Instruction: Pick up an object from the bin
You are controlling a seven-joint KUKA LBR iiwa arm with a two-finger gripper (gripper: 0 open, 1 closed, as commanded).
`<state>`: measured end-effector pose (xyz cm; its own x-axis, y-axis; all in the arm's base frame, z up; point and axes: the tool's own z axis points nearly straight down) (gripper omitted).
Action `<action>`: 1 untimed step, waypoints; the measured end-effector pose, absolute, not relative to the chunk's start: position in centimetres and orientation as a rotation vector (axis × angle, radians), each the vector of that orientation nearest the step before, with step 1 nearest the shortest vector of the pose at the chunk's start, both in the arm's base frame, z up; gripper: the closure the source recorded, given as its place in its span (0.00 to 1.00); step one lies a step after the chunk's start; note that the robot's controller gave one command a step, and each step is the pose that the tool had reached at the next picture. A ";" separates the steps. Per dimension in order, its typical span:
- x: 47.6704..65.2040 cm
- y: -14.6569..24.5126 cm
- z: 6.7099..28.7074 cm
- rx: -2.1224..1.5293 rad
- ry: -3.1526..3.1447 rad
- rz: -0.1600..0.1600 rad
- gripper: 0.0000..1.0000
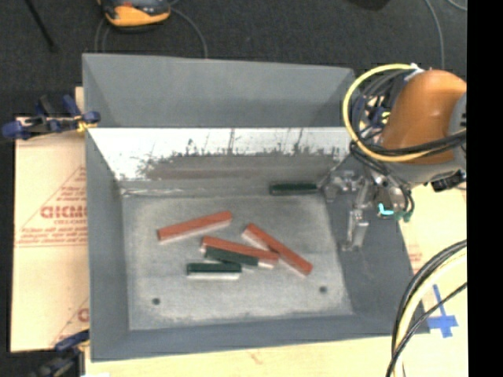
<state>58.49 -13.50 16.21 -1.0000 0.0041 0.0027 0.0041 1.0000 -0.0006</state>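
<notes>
grey bin (pixel 157 293): dark green stick (pixel 293 188) by back wall, long axis crosswise, just view-left of gripper (pixel 355 230); gripper's opening cannot tell.

We see a slim grey metal gripper (pixel 354 238), and just behind it, on the wrist, a small teal-green spot (pixel 387 209). Farther back from the gripper sits a rounded orange cover (pixel 420 112), ringed by looped yellow and black cables (pixel 363 93).
</notes>
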 end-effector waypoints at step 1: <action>58.7 -13.5 16.6 -0.001 -3.146 0.003 0.00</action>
